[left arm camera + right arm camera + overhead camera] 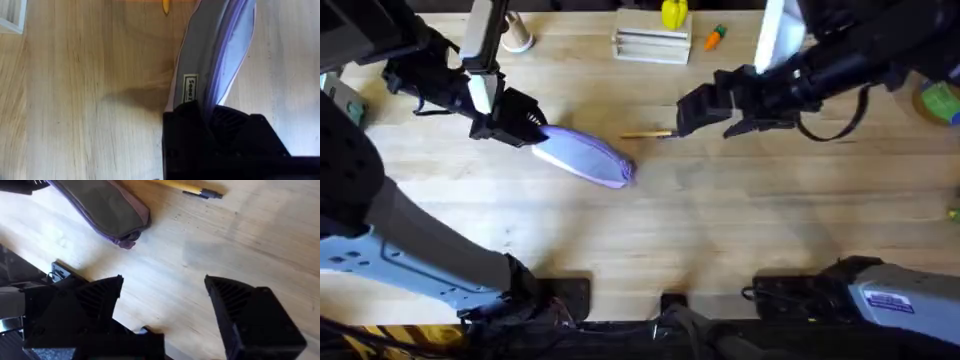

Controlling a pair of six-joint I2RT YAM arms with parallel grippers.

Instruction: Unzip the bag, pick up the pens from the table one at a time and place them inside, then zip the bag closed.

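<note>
The lavender bag (585, 157) lies slantwise on the table (720, 220), left of centre. My left gripper (532, 132) is shut on the bag's upper-left end; the left wrist view shows the bag (215, 55) running away from that gripper (205, 112), with a small label beside the fingers. One yellow pen (645, 133) with a dark end lies just right of the bag. My right gripper (698, 112) hovers open right of the pen, holding nothing. The right wrist view has the gripper (162, 287) wide open above bare wood, the pen (192, 187) and bag (107, 207) beyond it.
A white slatted holder (652, 44) stands at the back centre, with a yellow object (673, 13) and a small orange piece (716, 37) beside it. A white round item (517, 40) sits at the back left, a green object (940, 100) at the far right.
</note>
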